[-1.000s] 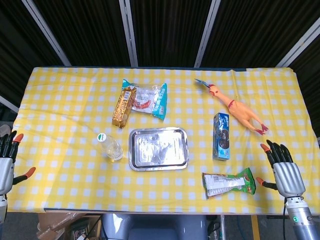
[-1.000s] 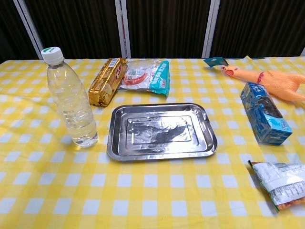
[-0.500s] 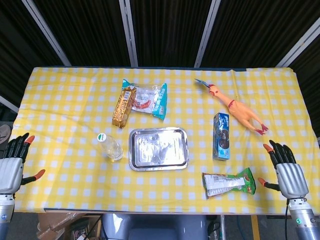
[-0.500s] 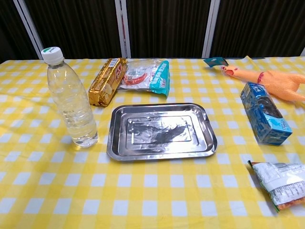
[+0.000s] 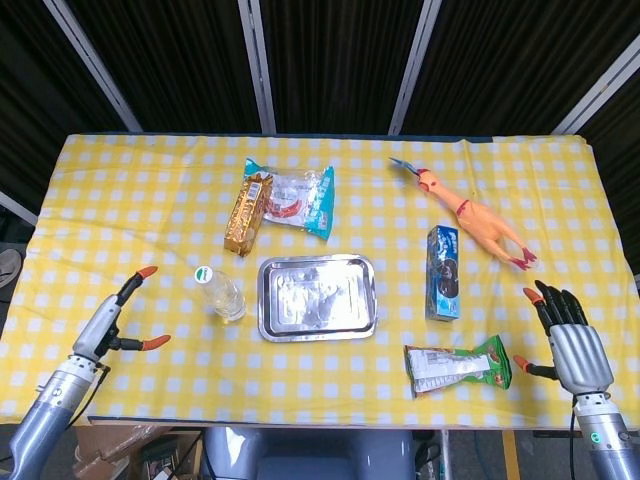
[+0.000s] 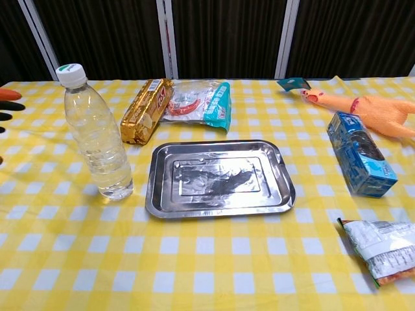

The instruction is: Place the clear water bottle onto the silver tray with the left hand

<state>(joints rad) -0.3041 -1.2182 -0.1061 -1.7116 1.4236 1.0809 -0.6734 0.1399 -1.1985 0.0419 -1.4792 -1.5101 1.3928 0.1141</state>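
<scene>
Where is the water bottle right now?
The clear water bottle stands upright on the table, just left of the silver tray in the head view, with the gold snack pack behind it.

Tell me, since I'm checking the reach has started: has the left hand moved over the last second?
Yes. The left hand has swung in from the table's left edge toward the water bottle, which stands untouched beside the tray.

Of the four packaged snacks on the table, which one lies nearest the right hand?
The green-edged snack bag, at the near right edge just left of the right hand. The blue box sits farther back; the gold pack and teal-edged bag lie beyond the tray.
</scene>
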